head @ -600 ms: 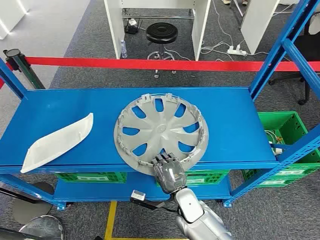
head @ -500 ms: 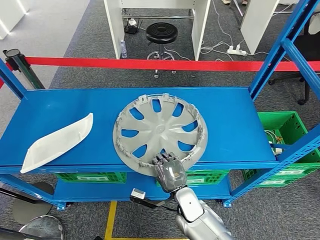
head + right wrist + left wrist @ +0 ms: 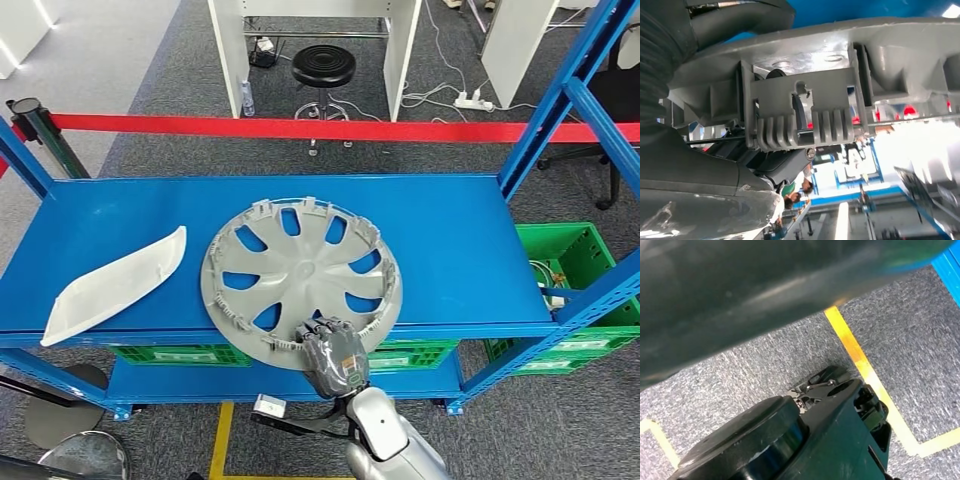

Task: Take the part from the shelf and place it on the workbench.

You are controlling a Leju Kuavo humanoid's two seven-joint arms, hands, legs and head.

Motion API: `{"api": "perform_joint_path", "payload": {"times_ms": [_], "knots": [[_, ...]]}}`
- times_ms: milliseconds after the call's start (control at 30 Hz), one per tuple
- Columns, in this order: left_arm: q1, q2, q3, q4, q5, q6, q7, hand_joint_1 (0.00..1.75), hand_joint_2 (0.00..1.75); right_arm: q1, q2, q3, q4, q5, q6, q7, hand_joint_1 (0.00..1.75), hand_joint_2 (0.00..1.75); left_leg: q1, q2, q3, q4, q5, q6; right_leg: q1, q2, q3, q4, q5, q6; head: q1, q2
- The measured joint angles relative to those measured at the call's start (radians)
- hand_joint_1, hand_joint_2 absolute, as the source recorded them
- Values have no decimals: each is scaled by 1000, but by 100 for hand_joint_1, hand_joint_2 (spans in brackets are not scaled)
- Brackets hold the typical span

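On the blue shelf [image 3: 468, 250], the right hand [image 3: 332, 352] grips the near rim of the one hubcap [image 3: 302, 275], which lies flat with that edge poking past the shelf front. Looks like the pickup step to me; next it needs lifting clear without slipping, then carrying over to the desk. One white trim piece [image 3: 113, 285] sits off to the side, and I can't tell what the left hand is doing.
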Motion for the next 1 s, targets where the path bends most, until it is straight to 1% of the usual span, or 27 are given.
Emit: {"api": "perform_joint_path", "payload": {"times_ms": [200, 333, 400, 633, 700, 733, 833, 867, 900, 1000], "knots": [[3, -4, 27, 0, -11, 5, -6, 0, 0, 82, 11, -20, -214, -24, 0, -109, 175, 175, 0, 0, 0, 0, 0, 0, 0, 0, 0, 0, 0, 0, 0, 0], [4, -8, 45, 0, -17, 10, -8, 0, 0, 123, 21, -59, -340, -56, 0, -204, 175, 175, 0, 0, 0, 0, 0, 0, 0, 0, 0, 0, 0, 0, 0, 0], [5, -10, 52, 0, -18, 11, -8, 0, 0, 138, 26, -78, -385, -66, 0, -237, 175, 175, 0, 0, 0, 0, 0, 0, 0, 0, 0, 0, 0, 0, 0, 0], [5, -10, 53, 0, -19, 12, -9, 0, 0, 147, 30, -90, -411, -72, 0, -255, 175, 175, 0, 0, 0, 0, 0, 0, 0, -1, 0, 0, 0, 0, 0, 0], [5, -11, 55, 0, -20, 13, -10, 0, 0, 153, 36, -100, -427, -79, 0, -274, 175, 175, 0, 0, 0, 0, 0, 0, 0, -1, 0, 0, 0, 0, 0, 0], [6, -11, 57, 0, -20, 14, -10, 0, 0, 161, 43, -115, -444, -91, 0, -305, 175, 175, 0, 0, 0, 0, 0, 0, 0, 0, 0, 0, 0, 0, 0, 0], [7, -16, 78, 0, -28, 21, -17, 0, 0, 211, 84, -206, -548, -212, 1, -488, 175, 175, 0, 0, 0, 0, 0, 0, 0, 0, 0, 0, 0, 0, 0, 0], [7, -18, 83, 0, -31, 23, -22, 0, 0, 227, 93, -230, -579, -257, 1, -532, 175, 175, 0, 0, 0, 0, 0, 0, 0, -1, 0, 0, 0, 0, 0, 0], [7, -19, 86, 0, -33, 24, -26, 0, 0, 239, 95, -241, -599, -287, 1, -548, 175, 175, 0, 0, -1, 0, 0, 0, 0, -1, 0, 0, 0, 0, 0, 0], [8, -21, 95, 0, -34, 23, -35, 0, 0, 258, 96, -255, -638, -321, 1, -568, 175, 175, 0, 0, -1, 0, 0, 0, 0, -1, 0, 0, 0, 0, 0, 0]]}}
